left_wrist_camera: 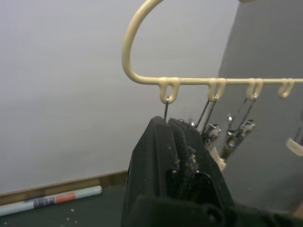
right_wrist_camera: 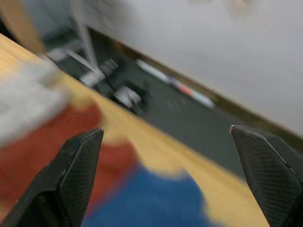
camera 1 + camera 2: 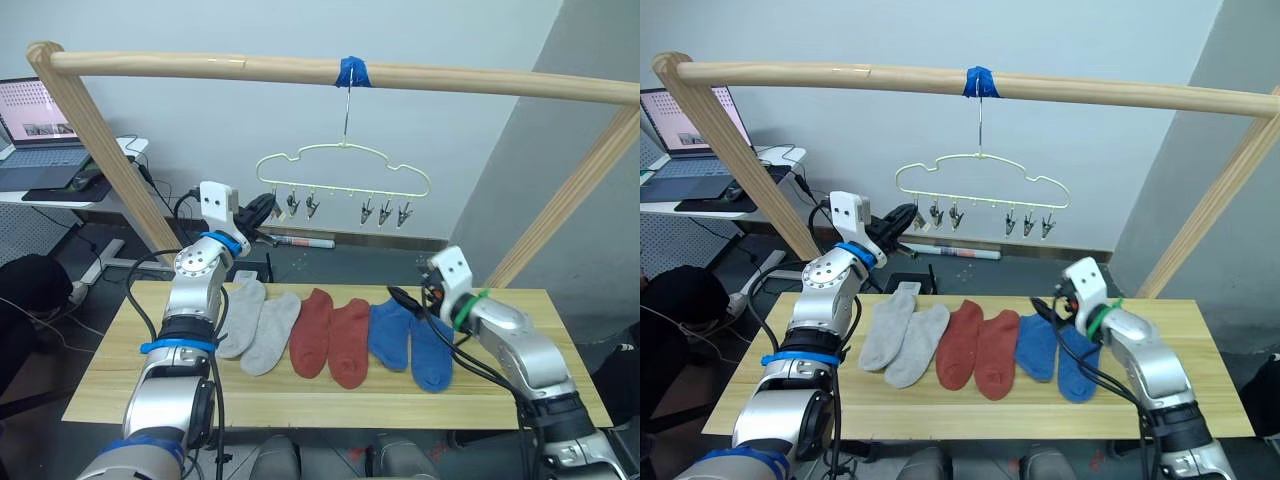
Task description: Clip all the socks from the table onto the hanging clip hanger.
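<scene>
The left gripper (image 3: 268, 209) is raised at centre-left of the frame, its black fingers (image 1: 176, 142) pinched together on the leftmost metal clip (image 1: 166, 108) of the cream clip hanger (image 3: 342, 170), as far as I can tell. The right gripper (image 3: 406, 298), low at right, has its fingers (image 2: 75, 161) spread wide over the blue socks (image 3: 412, 343), empty. All six socks lie side by side mid-frame on the plank table (image 3: 560, 390): grey (image 3: 256, 320), rust red (image 3: 332, 336), blue. They look light, limp and floppy; I'd take one by the cuff so the edge feeds into a clip.
</scene>
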